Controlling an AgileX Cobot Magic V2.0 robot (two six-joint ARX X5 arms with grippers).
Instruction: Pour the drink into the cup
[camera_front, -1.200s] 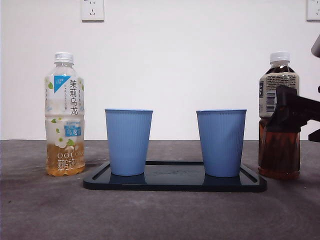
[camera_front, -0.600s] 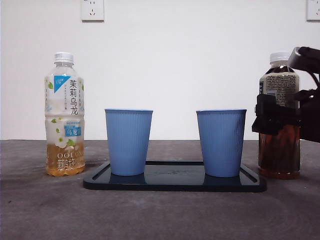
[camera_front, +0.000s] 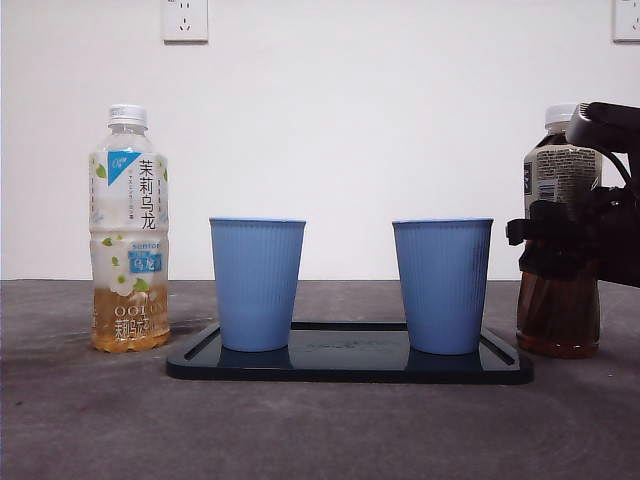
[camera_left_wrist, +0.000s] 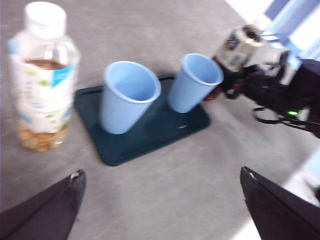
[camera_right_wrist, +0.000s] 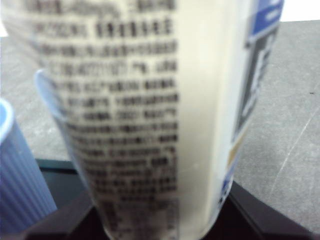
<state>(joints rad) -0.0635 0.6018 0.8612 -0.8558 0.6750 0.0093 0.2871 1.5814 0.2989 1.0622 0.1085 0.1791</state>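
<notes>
I count two bottles on my table: a pale oolong bottle (camera_front: 129, 230) and a dark tea bottle (camera_front: 558, 250). I see two blue cups, the left cup (camera_front: 257, 284) and the right cup (camera_front: 442, 286). There is one dark tray (camera_front: 350, 362). On the wall I make out two sockets, one socket (camera_front: 185, 19) and a corner socket (camera_front: 627, 19). I see two grippers: the left gripper (camera_left_wrist: 162, 200) and the right gripper (camera_front: 560, 245).

Even bright front light, left wrist motion-blurred, bottle label (camera_right_wrist: 150, 115) perhaps defocused
</notes>
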